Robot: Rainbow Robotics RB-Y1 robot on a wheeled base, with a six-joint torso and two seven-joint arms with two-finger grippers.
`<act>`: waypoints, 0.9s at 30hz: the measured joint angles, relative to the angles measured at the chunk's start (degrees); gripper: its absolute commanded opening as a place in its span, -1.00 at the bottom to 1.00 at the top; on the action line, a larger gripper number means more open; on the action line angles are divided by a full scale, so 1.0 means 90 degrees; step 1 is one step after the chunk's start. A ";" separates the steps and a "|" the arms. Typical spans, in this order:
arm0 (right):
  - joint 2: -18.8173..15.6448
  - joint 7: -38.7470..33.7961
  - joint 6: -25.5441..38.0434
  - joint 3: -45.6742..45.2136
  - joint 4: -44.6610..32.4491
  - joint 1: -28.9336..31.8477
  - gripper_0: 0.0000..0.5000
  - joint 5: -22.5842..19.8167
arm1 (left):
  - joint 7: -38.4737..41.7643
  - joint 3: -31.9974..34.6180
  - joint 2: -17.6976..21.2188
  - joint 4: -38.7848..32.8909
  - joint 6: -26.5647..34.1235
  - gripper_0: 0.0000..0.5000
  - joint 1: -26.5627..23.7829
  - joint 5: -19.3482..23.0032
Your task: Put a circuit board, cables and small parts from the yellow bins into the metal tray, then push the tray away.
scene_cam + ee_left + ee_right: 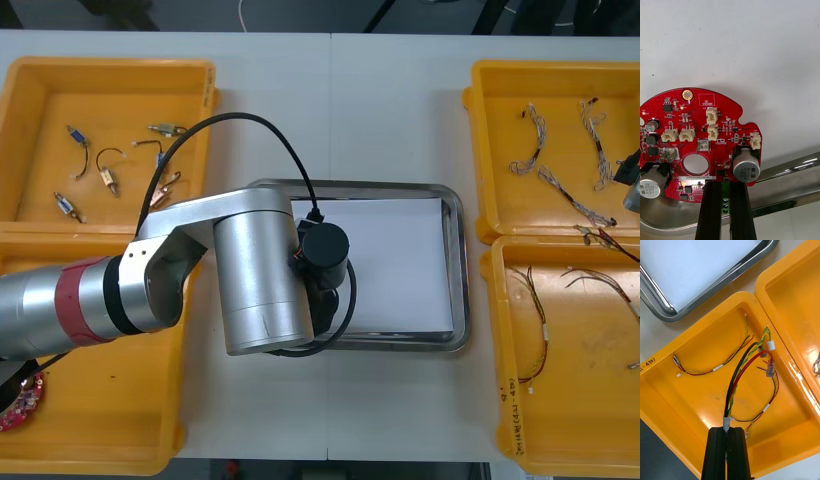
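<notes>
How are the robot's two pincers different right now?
The left pincer grips a round red circuit board; the right pincer grips a cable of black, red and yellow wires. The left pincer is at the metal tray; the right pincer is over a yellow bin. Both are shut on something.

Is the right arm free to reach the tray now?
Probably yes: the left gripper holds the circuit board over the tray, at its left; the right side lies bare for the right gripper and cable.

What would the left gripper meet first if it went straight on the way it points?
Likely the white inside of the shiny metal tray; the round red circuit board held in the left gripper would touch it first, though depth is unclear.
</notes>
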 measured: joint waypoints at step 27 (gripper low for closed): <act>0.0000 0.0004 0.0039 0.0235 0.0254 -0.0228 -1.00 0.0135 | 0.0003 -0.0121 -0.0038 0.0259 -0.0271 0.45 0.0000 -0.0021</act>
